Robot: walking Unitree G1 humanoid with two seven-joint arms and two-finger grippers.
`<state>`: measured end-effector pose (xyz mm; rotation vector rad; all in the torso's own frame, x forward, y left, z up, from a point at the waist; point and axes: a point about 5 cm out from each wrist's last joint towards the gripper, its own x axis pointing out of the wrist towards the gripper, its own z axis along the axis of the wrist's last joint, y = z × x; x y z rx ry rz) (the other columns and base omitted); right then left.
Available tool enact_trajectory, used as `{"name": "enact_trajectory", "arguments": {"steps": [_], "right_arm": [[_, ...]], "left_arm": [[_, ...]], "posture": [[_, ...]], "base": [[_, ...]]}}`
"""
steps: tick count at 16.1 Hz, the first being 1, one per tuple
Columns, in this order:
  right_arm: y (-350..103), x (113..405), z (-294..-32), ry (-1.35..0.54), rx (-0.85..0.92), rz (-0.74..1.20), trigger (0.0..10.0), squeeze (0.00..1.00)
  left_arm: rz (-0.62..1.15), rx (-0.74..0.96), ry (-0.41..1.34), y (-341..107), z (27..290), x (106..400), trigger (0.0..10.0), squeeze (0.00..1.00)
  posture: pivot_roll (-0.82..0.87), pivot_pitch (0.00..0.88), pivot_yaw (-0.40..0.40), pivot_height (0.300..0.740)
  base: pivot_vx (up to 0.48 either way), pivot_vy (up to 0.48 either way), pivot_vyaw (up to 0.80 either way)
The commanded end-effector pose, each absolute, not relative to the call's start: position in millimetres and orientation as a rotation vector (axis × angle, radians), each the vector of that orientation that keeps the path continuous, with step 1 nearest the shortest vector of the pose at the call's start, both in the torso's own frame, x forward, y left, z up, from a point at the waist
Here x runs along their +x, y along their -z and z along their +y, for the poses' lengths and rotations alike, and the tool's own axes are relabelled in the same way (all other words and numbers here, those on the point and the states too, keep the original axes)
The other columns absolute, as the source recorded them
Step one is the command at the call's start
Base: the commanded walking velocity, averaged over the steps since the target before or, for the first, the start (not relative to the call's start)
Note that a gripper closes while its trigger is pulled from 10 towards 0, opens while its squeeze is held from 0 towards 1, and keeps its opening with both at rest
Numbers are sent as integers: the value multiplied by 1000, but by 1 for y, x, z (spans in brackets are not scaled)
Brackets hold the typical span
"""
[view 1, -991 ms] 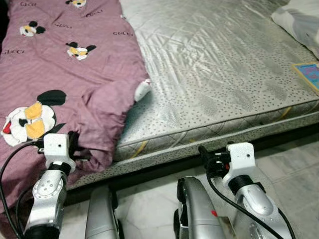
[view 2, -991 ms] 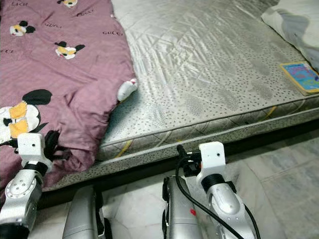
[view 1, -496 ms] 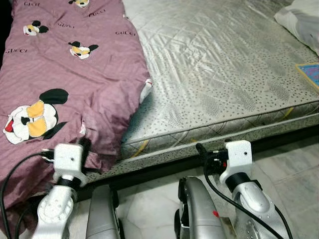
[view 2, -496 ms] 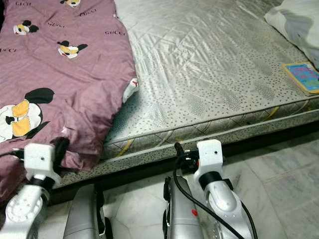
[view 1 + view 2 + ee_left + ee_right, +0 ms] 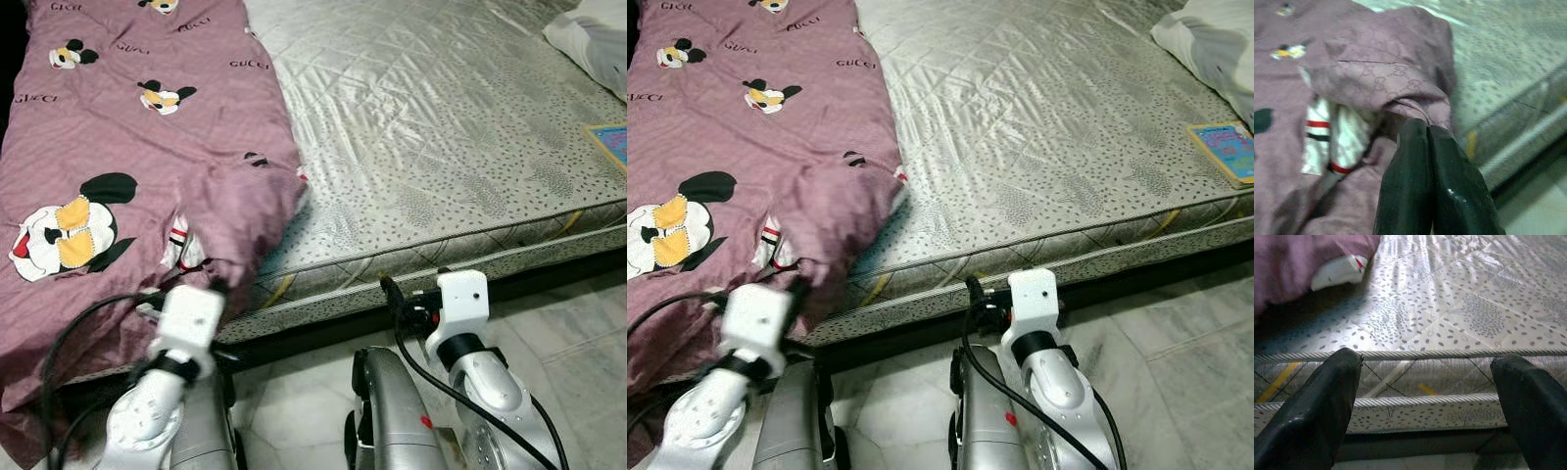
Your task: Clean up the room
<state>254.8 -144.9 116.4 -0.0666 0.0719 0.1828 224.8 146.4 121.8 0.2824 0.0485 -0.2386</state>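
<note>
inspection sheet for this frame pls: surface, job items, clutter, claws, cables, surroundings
Surface: bare grey quilted mattress, uncovered on the robot's right side.
Job's things: mauve cartoon-print duvet cover lies over the mattress's left side, its near corner bunched and lifted, showing a white striped lining.
Clutter: blue picture book near the mattress's right edge; white crumpled bedding at the far right corner.
Claws: left claw shut on the duvet cover's corner fold; right claw open, low in front of the mattress side, holding nothing.
Cables: black cable loops by the left wrist; another runs along the right forearm.
Surroundings: pale marble floor tiles before the bed.
</note>
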Motion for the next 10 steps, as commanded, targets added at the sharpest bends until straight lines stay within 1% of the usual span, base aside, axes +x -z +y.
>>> {"name": "enact_trajectory", "arguments": {"steps": [1, 2, 4, 5, 6, 7, 8, 10], "right_arm": [[-110, 254, -144, -178, -64, 95, 10000, 0], [-110, 255, -143, -176, -64, 94, 10000, 0], [-110, 256, -142, -172, -66, 91, 10000, 0], [-110, 256, -142, -171, -66, 91, 10000, 0], [-110, 257, -145, -158, -73, 87, 10000, 0], [-111, 259, -147, -143, -80, 83, 10000, 0], [-111, 260, -150, -121, -88, 75, 10000, 0], [-113, 263, -160, -70, -112, 63, 10000, 0]], "left_arm": [[100, 290, 262, -118, 143, 221, 824, 0], [127, 267, 270, -117, 137, 224, 1255, 0], [175, 244, 359, -117, 118, 230, 1373, 0], [183, 243, 382, -117, 114, 230, 1255, 0], [181, 230, 467, -120, 100, 230, 196, 0], [178, 225, 521, -123, 89, 230, 196, 0], [178, 201, 535, -125, 82, 232, 0, 0], [166, 197, 607, -128, 63, 239, 0, 0]], "posture": [[-1, 174, 7, 557], [1, 172, 6, 557], [-1, 169, 6, 557], [-2, 167, 7, 557], [-1, 165, 8, 557], [-2, 164, 11, 557], [-3, 162, 12, 557], [-13, 157, 17, 557]], "base": [[0, 0, 0], [0, 0, 0], [0, 0, 0], [0, 0, 0], [0, 0, 0], [0, 0, 0], [0, 0, 0], [0, 0, 0]]}}
